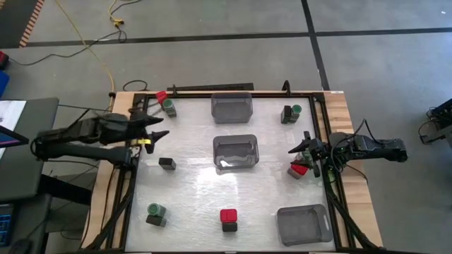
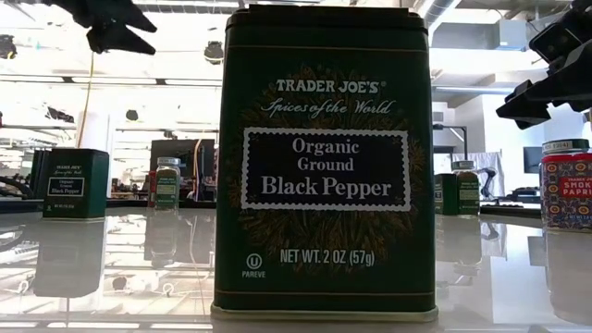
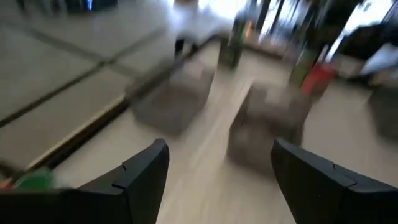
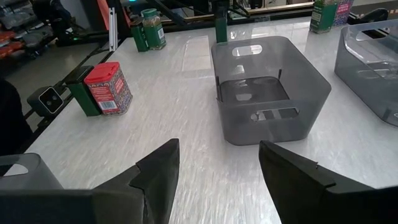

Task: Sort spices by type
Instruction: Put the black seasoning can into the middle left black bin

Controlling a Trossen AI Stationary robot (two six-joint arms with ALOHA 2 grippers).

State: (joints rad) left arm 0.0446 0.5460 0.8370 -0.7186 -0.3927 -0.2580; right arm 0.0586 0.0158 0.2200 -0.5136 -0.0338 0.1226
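Right gripper [image 1: 305, 149] open and empty, red-capped jar [image 1: 299, 170] just beside it on tabletop [image 1: 191, 190]; left gripper [image 1: 157, 128] open, empty, farther off.

Big tin [image 2: 324, 162], low view, front face: "TRADER JOE'S", then "Spices of the World".
Same tin, white-bordered panel: "Organic Ground Black Pepper".
Same tin, lower edge: "NET WT. 2 OZ (57g)"; circled "U" w/ "PAREVE" at its bottom-left corner.
Small tin [image 2: 74, 183], left of big tin, farther back: same label layout, "Black Pepper" legible, rest too small.
Red-label tin [image 2: 566, 190], right of big tin: partial "SMOK…", "PAPR…", cut by frame edge.
Other jars behind big tin: labels unreadable.
High + wrist views: no legible text.
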